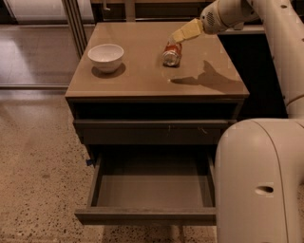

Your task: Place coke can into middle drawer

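The coke can [172, 53] lies on its side on the cabinet top [142, 80], towards the back, right of centre. My gripper [176, 37] hangs just above and behind the can's far end, reaching in from the upper right on the white arm [228, 12]. It holds nothing. The middle drawer [152, 190] is pulled out below, with its flat grey floor bare.
A white bowl [106, 56] stands on the cabinet top to the left of the can. A closed drawer front [156, 132] with small scuff marks sits above the open drawer. My white arm [259, 185] fills the lower right, next to the drawer's right side.
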{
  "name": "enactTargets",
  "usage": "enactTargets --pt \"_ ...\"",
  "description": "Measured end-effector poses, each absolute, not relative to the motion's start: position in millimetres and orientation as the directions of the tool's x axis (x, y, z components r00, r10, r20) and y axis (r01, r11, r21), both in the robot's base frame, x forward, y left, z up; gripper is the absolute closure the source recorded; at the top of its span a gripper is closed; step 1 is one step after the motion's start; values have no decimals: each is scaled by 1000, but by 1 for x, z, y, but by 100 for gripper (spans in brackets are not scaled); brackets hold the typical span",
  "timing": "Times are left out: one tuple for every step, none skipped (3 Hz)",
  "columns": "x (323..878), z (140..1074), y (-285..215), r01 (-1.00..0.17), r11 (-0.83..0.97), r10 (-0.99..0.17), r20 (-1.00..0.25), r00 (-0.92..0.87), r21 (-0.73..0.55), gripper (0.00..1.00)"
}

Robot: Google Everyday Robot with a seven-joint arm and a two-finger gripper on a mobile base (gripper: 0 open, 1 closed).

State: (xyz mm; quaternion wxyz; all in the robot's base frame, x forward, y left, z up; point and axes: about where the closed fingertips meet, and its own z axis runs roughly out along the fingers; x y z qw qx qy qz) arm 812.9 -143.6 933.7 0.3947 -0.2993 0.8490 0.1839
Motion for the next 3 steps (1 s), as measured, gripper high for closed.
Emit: enactTargets --pt "835 918 -133 -619 783 -352 -773 -528 67 0" --pt "851 891 -126 -586 807 -349 -742 -572 73 0" --pt "861 871 -114 -571 816 -348 -717 -604 85 0"
